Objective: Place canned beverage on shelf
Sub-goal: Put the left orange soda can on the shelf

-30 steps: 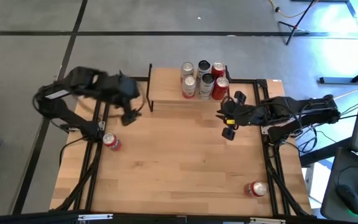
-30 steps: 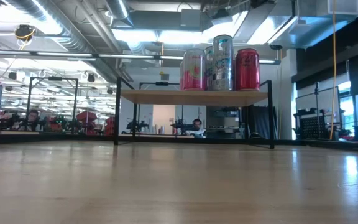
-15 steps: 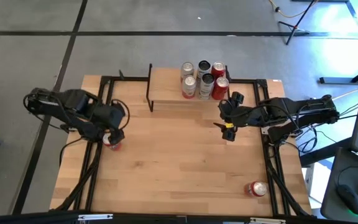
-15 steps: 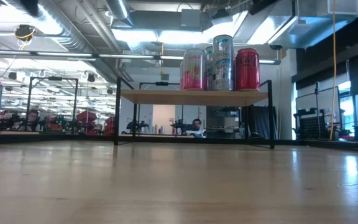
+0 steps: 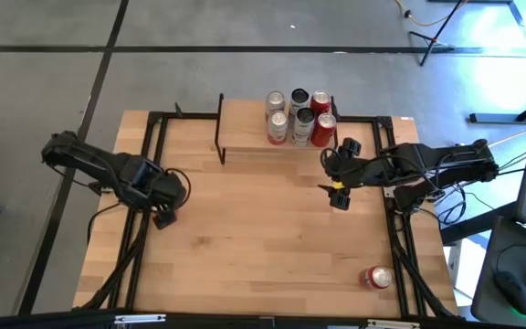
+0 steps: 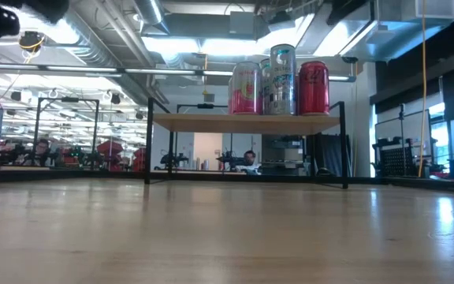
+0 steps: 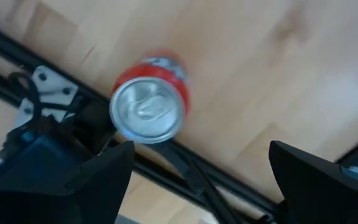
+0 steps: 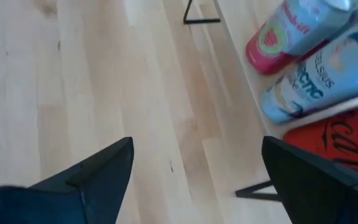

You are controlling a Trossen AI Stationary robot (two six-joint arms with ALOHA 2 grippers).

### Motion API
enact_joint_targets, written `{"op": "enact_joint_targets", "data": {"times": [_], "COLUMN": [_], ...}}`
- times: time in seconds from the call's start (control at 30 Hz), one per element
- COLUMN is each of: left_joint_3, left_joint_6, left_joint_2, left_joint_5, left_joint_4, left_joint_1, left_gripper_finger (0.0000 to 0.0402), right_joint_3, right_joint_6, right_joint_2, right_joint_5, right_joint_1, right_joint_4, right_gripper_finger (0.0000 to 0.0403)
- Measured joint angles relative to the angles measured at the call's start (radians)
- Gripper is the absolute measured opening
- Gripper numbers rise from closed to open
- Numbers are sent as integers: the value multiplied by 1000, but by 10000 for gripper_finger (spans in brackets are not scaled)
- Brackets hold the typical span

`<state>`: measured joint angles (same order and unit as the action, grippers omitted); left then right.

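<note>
Nearby, six cans (image 5: 298, 117) crowding shelf (image 5: 245, 128) end, stray can (image 5: 376, 277)

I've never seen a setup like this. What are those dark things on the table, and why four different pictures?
Those are two robot arms, each ending in a two-finger tool. One camera looks down from above, one sits at table height, and one rides on each wrist.

From above, the left tool hangs open over a red can standing near the table's left edge; its wrist camera looks straight down on that can's top. The right tool is open and empty, just in front of the shelf, a small wooden rack where six cans already stand. One more can stands near the table's front right. Nothing is held right now.
</note>
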<state>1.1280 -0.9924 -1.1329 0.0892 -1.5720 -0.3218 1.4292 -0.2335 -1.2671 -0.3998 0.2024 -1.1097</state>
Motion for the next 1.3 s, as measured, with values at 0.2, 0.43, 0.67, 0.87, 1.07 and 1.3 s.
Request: {"op": "enact_joint_targets", "data": {"times": [0.2,0.43,0.67,0.87,1.07,1.3], "left_joint_3": [-90,-188,-271,-334,-347,-342], "left_joint_6": [4,10,73,107,137,196], "left_joint_2": [-1,-1,-1,-3,-2,-1], "left_joint_5": [-34,-41,-23,8,-51,-73], "left_joint_4": [-2,17,110,192,202,204], "left_joint_1": [11,29,29,29,29,29], "left_gripper_finger": [359,359,359,359,335,256], "right_joint_3": [0,0,0,0,0,0], "right_joint_6": [-6,-5,-5,-9,-9,-9], "right_joint_2": [0,0,0,0,0,0], "right_joint_5": [-4,-8,-10,-10,-11,-8], "right_joint_1": [0,0,0,0,0,0], "right_joint_4": [-9,-9,-9,-8,-5,15], "right_gripper_finger": [347,347,347,347,347,347]}}
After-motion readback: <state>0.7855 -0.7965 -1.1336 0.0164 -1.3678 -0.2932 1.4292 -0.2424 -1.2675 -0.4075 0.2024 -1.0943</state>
